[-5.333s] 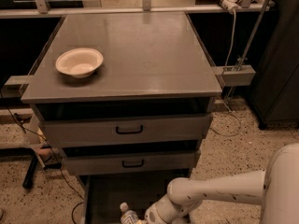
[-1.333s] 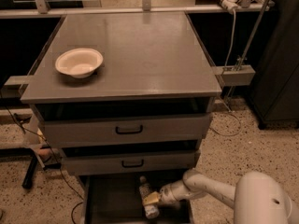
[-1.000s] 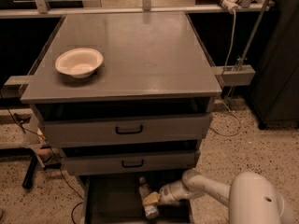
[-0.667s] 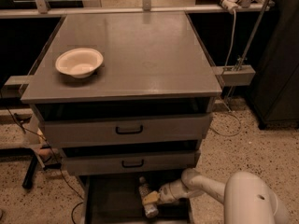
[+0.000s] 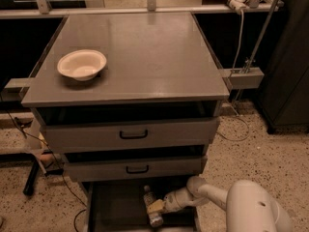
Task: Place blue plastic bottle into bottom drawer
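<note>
The bottom drawer (image 5: 118, 209) is pulled open below the two upper drawers, showing its dark floor. The blue plastic bottle (image 5: 151, 207) lies lengthwise in it, near the middle, its label pale in the dim light. My gripper (image 5: 158, 206) reaches in from the right at the end of the white arm (image 5: 207, 195) and sits at the bottle's middle, touching or just beside it.
A white bowl (image 5: 81, 65) sits on the left of the grey cabinet top (image 5: 145, 52). The two upper drawers (image 5: 133, 134) have black handles and stand slightly ajar. Cables (image 5: 48, 170) hang at the left; a dark cabinet (image 5: 289, 57) stands right.
Since several seconds ago the bottle and gripper moved from the drawer's front to further in. Over the last second the arm barely moved.
</note>
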`<action>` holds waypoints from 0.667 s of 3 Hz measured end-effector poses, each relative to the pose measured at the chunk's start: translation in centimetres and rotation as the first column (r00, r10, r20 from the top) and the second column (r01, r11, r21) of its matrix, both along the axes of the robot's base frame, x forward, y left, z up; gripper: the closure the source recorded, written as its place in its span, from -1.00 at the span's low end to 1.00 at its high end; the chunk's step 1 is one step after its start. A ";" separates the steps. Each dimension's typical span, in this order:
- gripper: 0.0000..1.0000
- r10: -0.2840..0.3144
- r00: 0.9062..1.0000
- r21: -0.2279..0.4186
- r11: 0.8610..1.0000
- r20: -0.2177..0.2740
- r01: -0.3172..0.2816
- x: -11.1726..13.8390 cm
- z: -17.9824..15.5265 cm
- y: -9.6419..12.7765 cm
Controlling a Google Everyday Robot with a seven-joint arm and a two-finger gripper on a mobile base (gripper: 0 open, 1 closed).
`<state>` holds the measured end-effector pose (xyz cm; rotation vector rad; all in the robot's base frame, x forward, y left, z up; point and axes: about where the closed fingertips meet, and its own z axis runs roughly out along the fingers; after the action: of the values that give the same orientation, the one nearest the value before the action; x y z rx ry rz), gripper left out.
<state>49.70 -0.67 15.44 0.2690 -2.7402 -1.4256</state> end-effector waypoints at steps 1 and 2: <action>0.64 0.000 1.000 0.000 1.000 0.000 0.000 0.0 0.0 0.0; 0.15 0.000 1.000 0.000 1.000 0.000 0.000 0.0 0.0 0.0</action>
<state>49.70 -0.66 15.43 0.2689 -2.7402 -1.4256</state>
